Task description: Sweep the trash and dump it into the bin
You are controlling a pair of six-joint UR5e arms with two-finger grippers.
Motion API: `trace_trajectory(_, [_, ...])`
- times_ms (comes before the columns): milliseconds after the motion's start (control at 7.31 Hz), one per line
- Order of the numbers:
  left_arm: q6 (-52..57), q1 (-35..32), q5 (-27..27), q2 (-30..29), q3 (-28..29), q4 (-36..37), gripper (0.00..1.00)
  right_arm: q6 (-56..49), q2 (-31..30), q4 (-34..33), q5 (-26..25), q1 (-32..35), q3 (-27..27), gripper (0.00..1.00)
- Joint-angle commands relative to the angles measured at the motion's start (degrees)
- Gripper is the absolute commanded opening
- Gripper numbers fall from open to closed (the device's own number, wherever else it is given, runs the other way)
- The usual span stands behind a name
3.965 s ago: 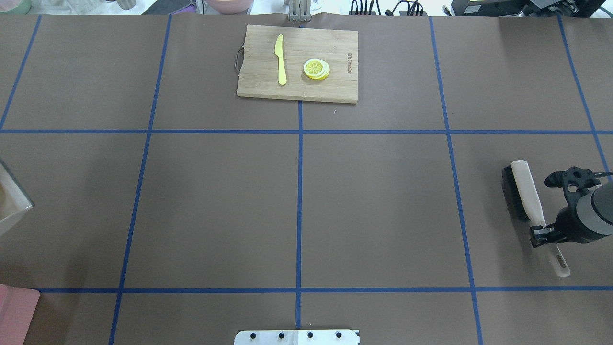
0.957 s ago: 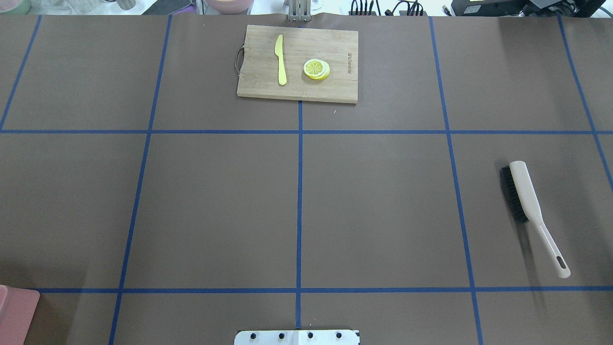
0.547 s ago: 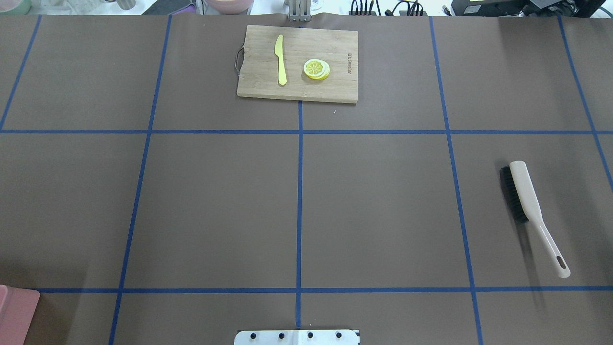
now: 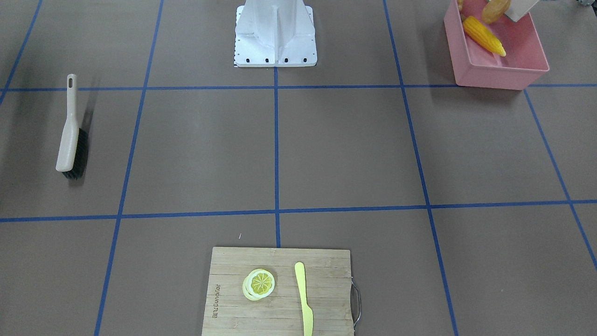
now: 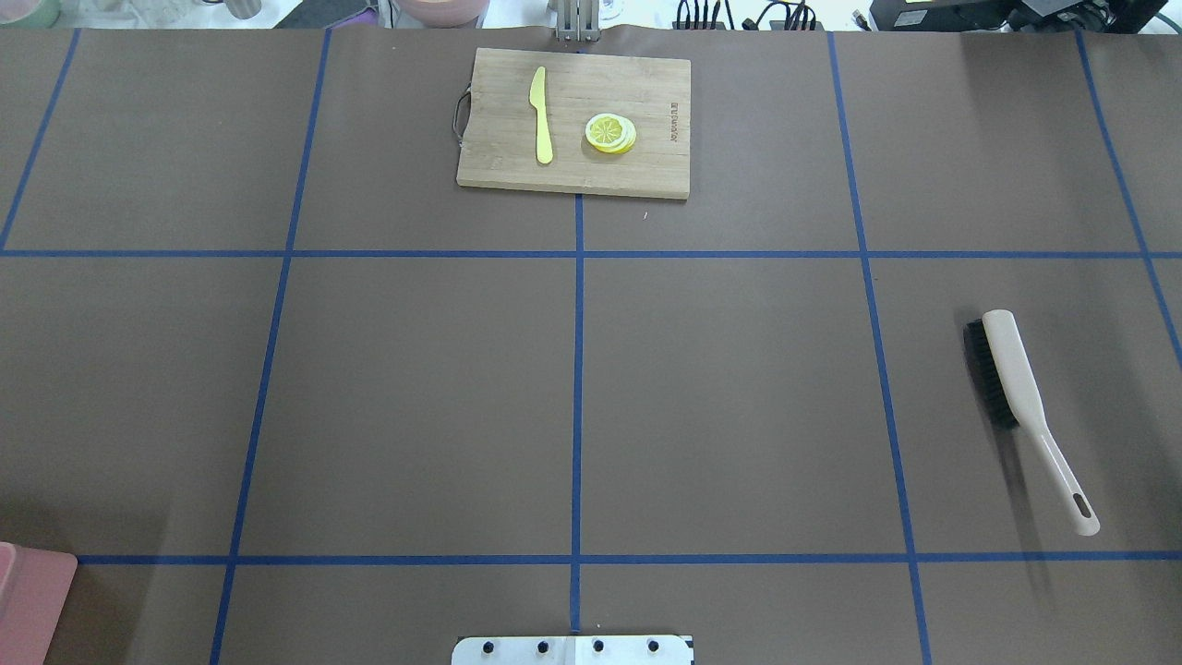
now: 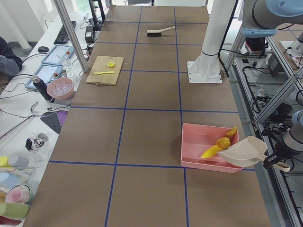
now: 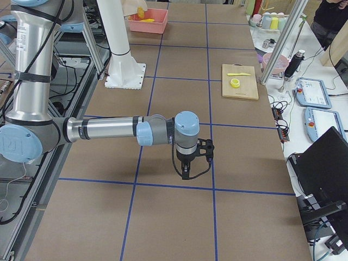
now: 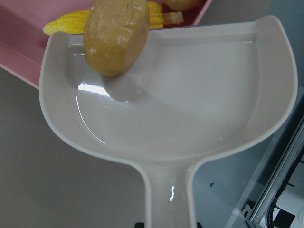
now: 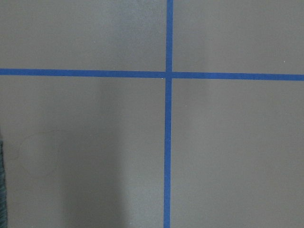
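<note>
Left gripper [image 6: 273, 161]: jaws clamped on the handle of the beige dustpan [image 8: 190, 95], pan tipped over the pink bin [image 4: 494, 74]. Brown potato lump [image 8: 115, 35] at the pan's far lip, ahead and to the left of the jaws. Corn cob [image 8: 66, 21] and ginger root [image 6: 232, 132] inside the bin, beyond that lip. Right gripper [image 7: 187, 169] points down over the tabletop [image 9: 237, 142], above a blue tape cross [image 9: 167, 76]; its jaws are open.

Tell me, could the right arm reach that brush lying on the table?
Probably yes. The brush lies alone on the table, on that arm's side, with nothing on or around it, and the right gripper hangs over the table.
</note>
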Motion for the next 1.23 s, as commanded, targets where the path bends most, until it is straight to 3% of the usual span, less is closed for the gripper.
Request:
trace_trajectory(0, [-1.4,-0.76,3.65,0.02,-1.65,-0.07,0.0,0.02,0.06,0.0,0.12,0.07,0.08,1.0])
trace_trajectory(410, [-3.85,-3.12,1.92,-0.06,-1.83,-1.81,0.0,-0.15,-0.12,0.0,0.12,0.07,-0.28,1.0])
trace_trajectory(820, [-10.98,-5.76,-10.54,-0.15,-1.83,-5.52,0.0,-0.42,-0.56,0.0,0.12,0.07,-0.19,1.0])
trace_trajectory(1094, [-11.6,-6.21,-14.68,-2.16,-1.83,-6.13,0.0,-0.33,-0.47,0.0,0.12,0.07,-0.01,1.0])
